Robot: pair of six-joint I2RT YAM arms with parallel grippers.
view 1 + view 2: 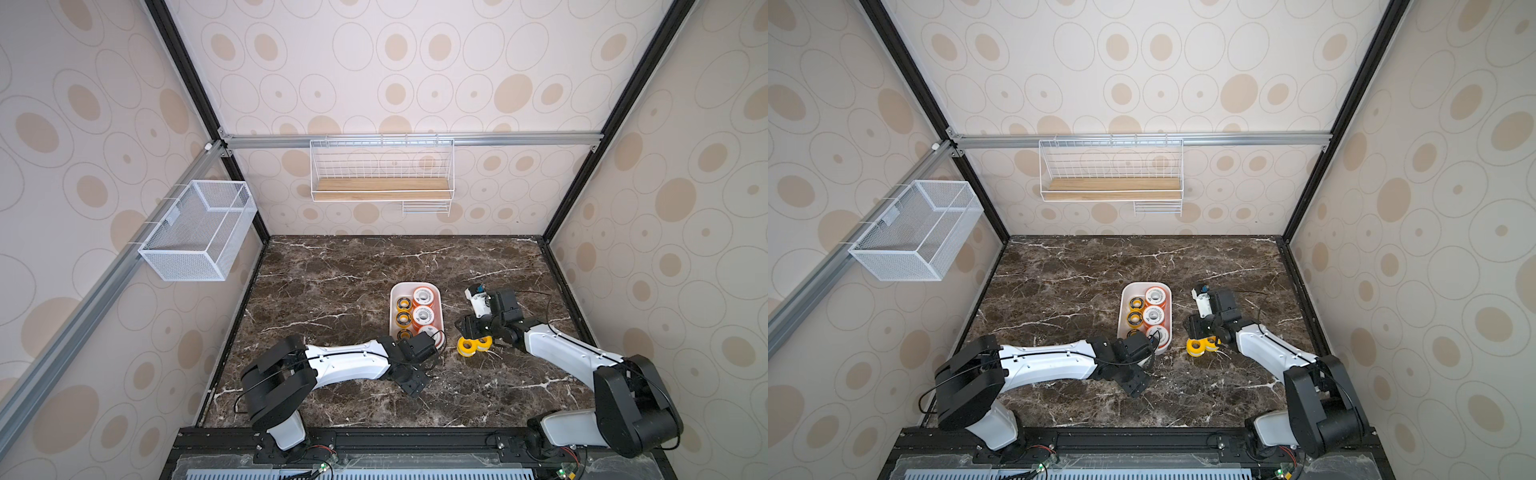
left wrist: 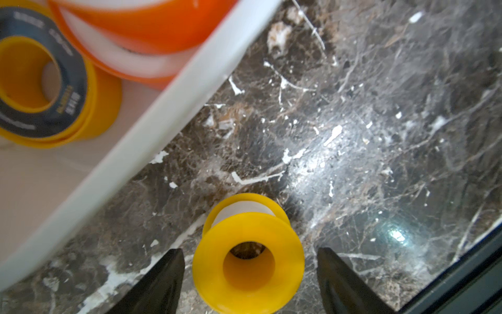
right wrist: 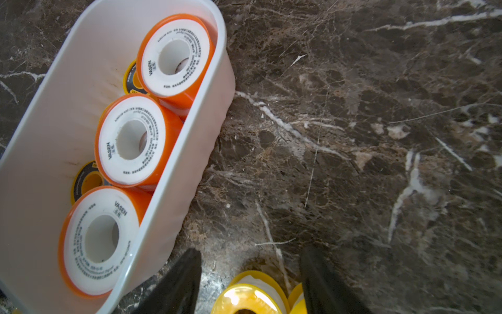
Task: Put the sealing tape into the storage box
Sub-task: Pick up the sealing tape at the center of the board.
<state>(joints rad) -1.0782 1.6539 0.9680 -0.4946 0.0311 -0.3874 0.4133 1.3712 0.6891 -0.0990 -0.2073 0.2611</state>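
Dark marble bench (image 1: 332, 282), white box (image 1: 393, 303) sitting about mid-bench, and three yellow spools (image 1: 466, 345) lying just beside its near end.

Storage box (image 1: 393, 307) at mid desk (image 1: 332, 270), long axis front to back. Inside: sealing tape (image 1: 423, 314) in two rows of three, one along the left wall, one along the right.

Two loose spools (image 1: 466, 347) side by side on the desk, just right of the box's near right corner. Left tool (image 2: 250, 252) straddles a third, reaching from the left. Right tool (image 3: 250, 251) sits over the pair from behind.

Mesh basket (image 1: 195, 232) on left wall, wire shelf (image 1: 381, 189) on back wall.
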